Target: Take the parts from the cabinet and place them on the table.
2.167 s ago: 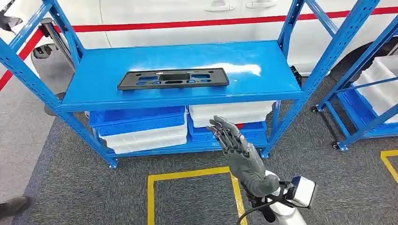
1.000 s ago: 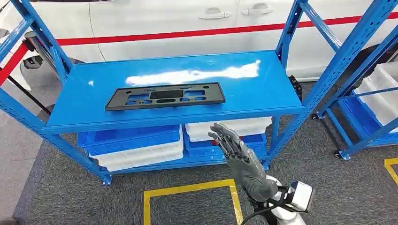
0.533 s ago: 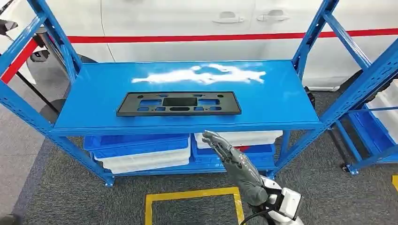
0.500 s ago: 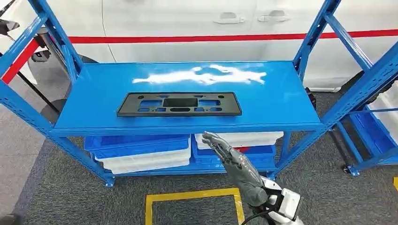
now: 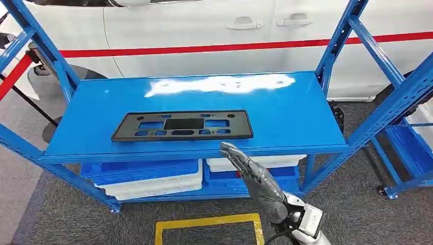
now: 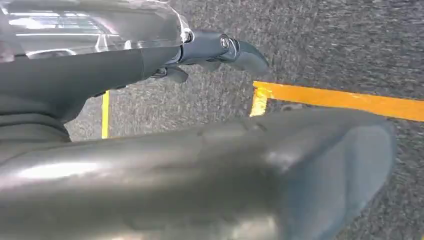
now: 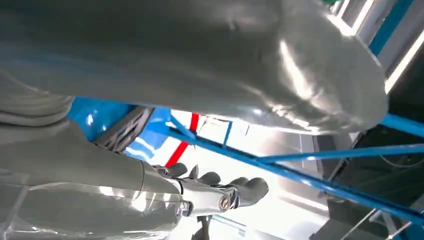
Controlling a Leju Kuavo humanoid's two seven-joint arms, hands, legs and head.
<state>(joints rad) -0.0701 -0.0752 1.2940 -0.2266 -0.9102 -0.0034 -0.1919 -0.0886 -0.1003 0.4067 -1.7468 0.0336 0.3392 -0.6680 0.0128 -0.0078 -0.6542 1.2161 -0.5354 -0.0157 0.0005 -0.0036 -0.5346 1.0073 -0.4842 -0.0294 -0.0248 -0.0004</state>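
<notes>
At 11 o'clock from the empty, spread right hand, the part lies crosswise on the shelf.

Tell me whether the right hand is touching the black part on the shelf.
Apart. In the head view a strip of bare blue shelf lies between the right hand, whose fingertips are at the shelf's front edge, and the black part.

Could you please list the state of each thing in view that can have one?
Black part: lying flat on the top shelf, untouched.
Right robot hand: open, holding nothing, fingertips near the shelf's front edge.
Left robot hand: holding nothing, hanging over the floor.
Bins: stacked on the lower shelf.
</notes>
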